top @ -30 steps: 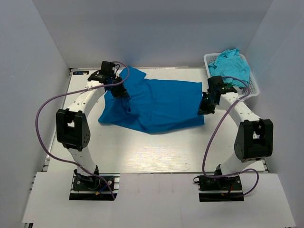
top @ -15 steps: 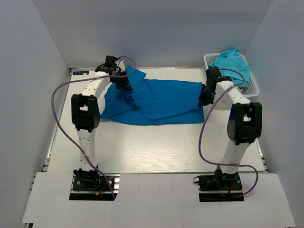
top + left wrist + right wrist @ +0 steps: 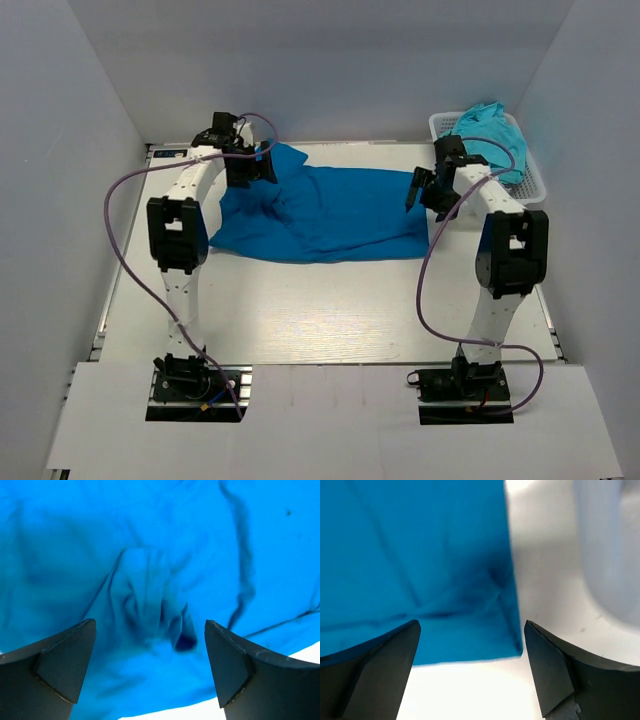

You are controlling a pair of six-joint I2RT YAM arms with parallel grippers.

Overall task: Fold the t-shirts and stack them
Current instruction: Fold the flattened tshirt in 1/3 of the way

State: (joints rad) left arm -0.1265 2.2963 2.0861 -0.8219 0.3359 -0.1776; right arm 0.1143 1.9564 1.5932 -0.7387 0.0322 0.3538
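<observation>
Lying spread on the table (image 3: 300,320) just left of the white basket (image 3: 537,186), the royal blue t-shirt (image 3: 340,215) has a gripper over each end. The left gripper (image 3: 149,625), at the end farthest from the basket, is spread wide and holds nothing, with a bunched pucker of blue cloth below the gap between its jaws. The right gripper (image 3: 471,625), at the end nearest the basket, is equally wide and empty above the shirt's corner, and turquoise t-shirts (image 3: 488,132) are heaped in the basket.

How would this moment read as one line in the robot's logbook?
left gripper open over blue t-shirt | right gripper open over its corner | teal shirts in basket
</observation>
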